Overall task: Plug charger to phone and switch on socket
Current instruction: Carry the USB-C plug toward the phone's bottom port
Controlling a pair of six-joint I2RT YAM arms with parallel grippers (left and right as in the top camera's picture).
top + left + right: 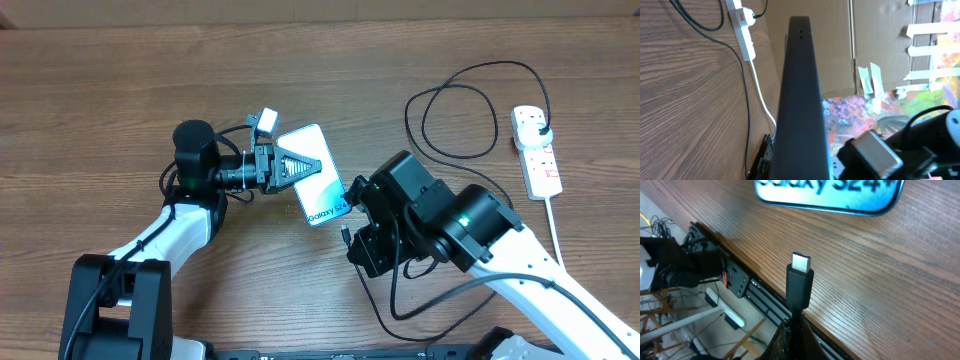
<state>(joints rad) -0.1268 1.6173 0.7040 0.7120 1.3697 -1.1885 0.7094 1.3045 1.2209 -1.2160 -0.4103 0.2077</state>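
Black charger tip point(800, 277), pinched in the right tool point(352, 240), sits just off the Galaxy end of the phone point(325, 195) — itself clamped mid-desk point(120, 90) by the left tool point(312, 165) — so square tip to port before pushing.

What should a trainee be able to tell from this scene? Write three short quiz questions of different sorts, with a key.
1. True or false: the charger tip is seated in the phone.
2. What is the left tool shut on? A) the phone B) the socket C) nothing
3. Fill in: the right tool grips the charger near its tip, and the cable's far end is plugged into the white ____.

Key: 1 false, there is a gap between the tip and the phone's edge. 2 A. 3 socket.
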